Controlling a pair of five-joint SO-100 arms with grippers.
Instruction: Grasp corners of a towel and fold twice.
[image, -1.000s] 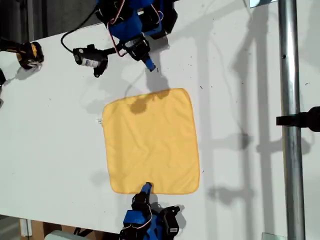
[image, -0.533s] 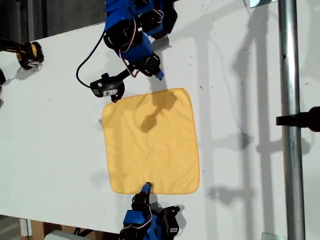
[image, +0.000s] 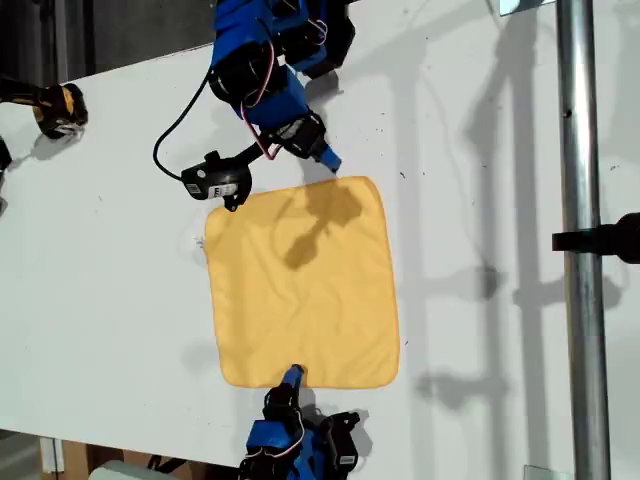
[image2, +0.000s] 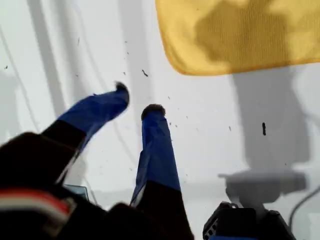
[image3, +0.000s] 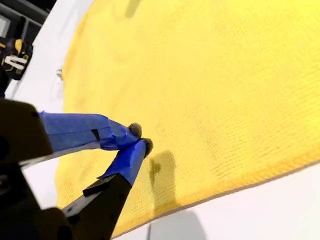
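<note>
Lying flat and unfolded on the white table (image: 110, 280), the towel (image: 300, 285) looked like thin, soft cloth, light and limp, so I judged it would drape and slide rather than hold any shape; the fuzzy weave probably gives decent grip. Best hold seemed to be the hemmed corners, pinching down against the table so the hem bunches between the jaws. My first gripper (image2: 135, 100) hovered over bare table just beside one corner (image2: 187, 65), at the towel's far edge in the exterior view, jaws spread a little, nothing in them, not touching the cloth. My second gripper (image3: 139, 139) was over the near edge of the towel in the exterior view, roughly mid-edge and not at a corner, jaws pressed together at the tips; whether any cloth was caught I couldn't tell. No fold was made yet.
</note>
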